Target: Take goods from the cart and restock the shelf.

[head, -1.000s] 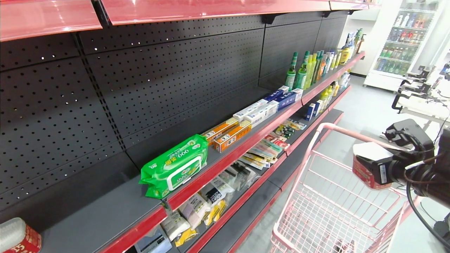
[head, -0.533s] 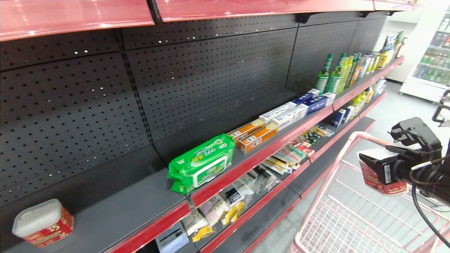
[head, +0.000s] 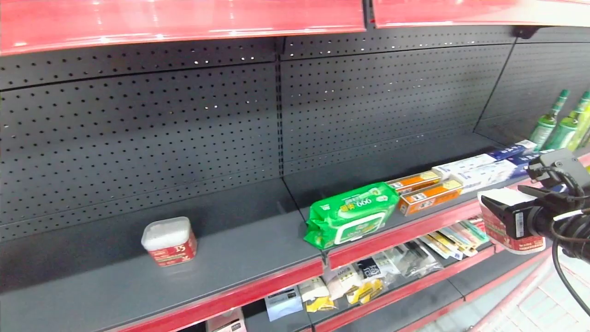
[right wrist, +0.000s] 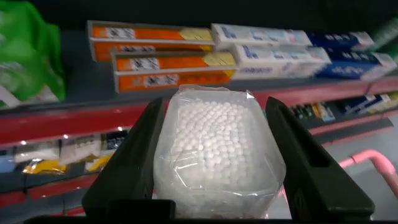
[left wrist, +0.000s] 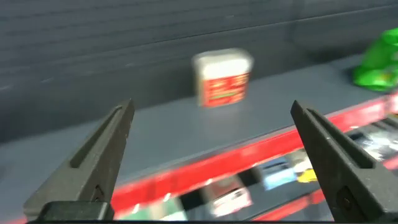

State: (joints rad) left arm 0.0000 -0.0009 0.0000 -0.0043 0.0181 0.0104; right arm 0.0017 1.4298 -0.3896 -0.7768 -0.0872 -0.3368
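My right gripper (head: 507, 210) is shut on a red-and-white tub of cotton swabs (head: 511, 223), held in the air at the right, in front of the shelf's red edge (head: 405, 235). In the right wrist view the tub (right wrist: 214, 146) sits between the two black fingers (right wrist: 134, 162), its clear lid showing white swab tips. A second, matching tub (head: 169, 241) stands upright on the grey shelf board (head: 239, 244) at the left. My left gripper (left wrist: 211, 155) is open and empty in front of the shelf, with that standing tub (left wrist: 222, 78) beyond it.
A green wet-wipes pack (head: 352, 214) lies mid-shelf. Right of it lie orange boxes (head: 428, 193), white and blue boxes (head: 479, 168) and green bottles (head: 560, 124). Bagged goods (head: 368, 276) fill the lower shelf. A pink cart (head: 548, 304) sits at the bottom right.
The head camera has swung left, so the shelf goods slid right and the standing tub came into full view. My right gripper still holds its tub, now nearer the shelf edge.
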